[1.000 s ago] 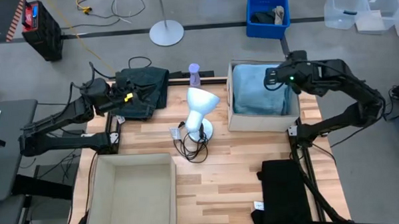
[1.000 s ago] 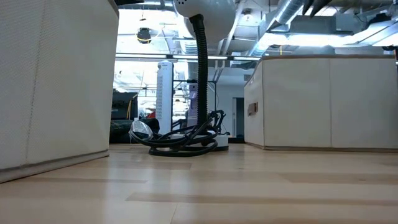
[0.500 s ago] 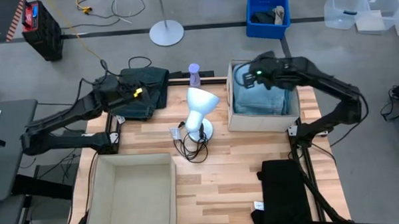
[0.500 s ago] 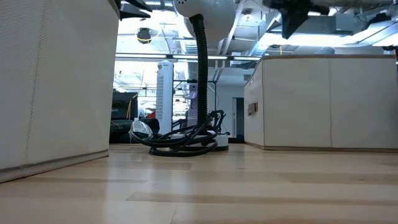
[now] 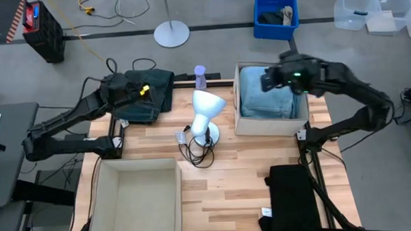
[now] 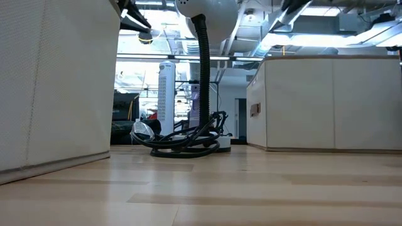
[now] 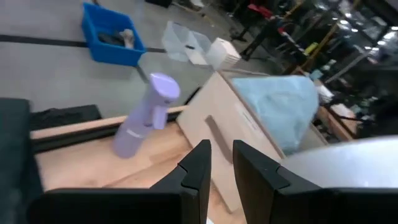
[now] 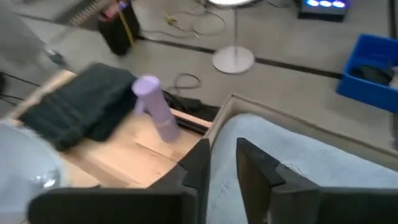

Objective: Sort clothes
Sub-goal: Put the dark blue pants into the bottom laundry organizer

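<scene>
Dark green trousers (image 5: pixel 150 94) are lying directly beneath our left gripper (image 5: pixel 147 91), nearer than the right gripper (image 5: pixel 267 80); both jaws are standing narrowly parted, gripping nothing.

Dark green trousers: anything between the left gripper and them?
Nothing visible. The left gripper hangs above the dark green trousers at the table's far left; only open air shows between its fingers in the wrist view.
</scene>
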`<state>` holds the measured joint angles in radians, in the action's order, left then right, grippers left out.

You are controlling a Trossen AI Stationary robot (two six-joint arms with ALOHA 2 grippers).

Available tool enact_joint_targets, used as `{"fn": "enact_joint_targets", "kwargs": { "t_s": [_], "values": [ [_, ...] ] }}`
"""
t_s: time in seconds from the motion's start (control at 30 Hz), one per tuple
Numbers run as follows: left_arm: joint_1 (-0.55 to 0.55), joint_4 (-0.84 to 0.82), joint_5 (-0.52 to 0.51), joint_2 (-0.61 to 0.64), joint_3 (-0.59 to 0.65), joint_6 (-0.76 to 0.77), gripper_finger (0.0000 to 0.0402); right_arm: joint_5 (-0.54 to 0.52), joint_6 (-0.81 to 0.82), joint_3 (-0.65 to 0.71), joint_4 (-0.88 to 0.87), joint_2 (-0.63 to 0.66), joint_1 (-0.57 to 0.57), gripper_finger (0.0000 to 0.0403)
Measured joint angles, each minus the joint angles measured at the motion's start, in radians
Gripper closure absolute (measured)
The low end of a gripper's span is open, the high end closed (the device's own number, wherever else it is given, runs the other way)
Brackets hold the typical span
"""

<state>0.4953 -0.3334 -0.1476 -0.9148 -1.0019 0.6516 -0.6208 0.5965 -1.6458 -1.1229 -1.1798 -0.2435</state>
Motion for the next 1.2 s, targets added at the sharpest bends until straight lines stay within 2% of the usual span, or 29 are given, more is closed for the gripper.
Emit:
{"fn": "enact_joint_targets", "kwargs": {
  "t_s": [0.1, 0.2, 0.4, 0.5, 0.63, 0.97, 1.07, 1.2],
  "values": [
    [0.044, -0.123, -0.002, -0.053, -0.084, -0.015, 0.0340, 0.029, -0.038, -0.001, 0.013, 0.067, 0.044, 0.0287],
    [0.085, -0.210, -0.002, -0.126, -0.173, -0.038, 0.0340, 0.033, -0.008, -0.001, 0.012, 0.115, 0.081, 0.0281],
    [0.199, -0.340, -0.002, -0.278, -0.337, -0.082, 0.0340, 0.033, -0.053, -0.001, 0.017, 0.184, 0.188, 0.0318],
    [0.256, -0.460, -0.001, -0.362, -0.416, -0.105, 0.0331, 0.034, -0.076, -0.001, 0.032, 0.201, 0.241, 0.0334],
    [0.306, -0.607, -0.002, -0.483, -0.506, -0.126, 0.0296, 0.033, -0.098, -0.001, 0.039, 0.212, 0.293, 0.0340],
    [0.382, -0.919, 0.010, -0.811, -0.800, -0.159, 0.0167, 0.034, -0.108, -0.001, 0.039, 0.205, 0.372, 0.0340],
    [0.402, -1.031, 0.013, -0.910, -0.905, -0.191, 0.0144, 0.035, -0.102, -0.001, 0.039, 0.203, 0.396, 0.0340],
    [0.448, -1.146, 0.013, -1.020, -1.059, -0.281, 0.0134, 0.034, -0.100, -0.001, 0.043, 0.191, 0.415, 0.0340]
  ]
}}
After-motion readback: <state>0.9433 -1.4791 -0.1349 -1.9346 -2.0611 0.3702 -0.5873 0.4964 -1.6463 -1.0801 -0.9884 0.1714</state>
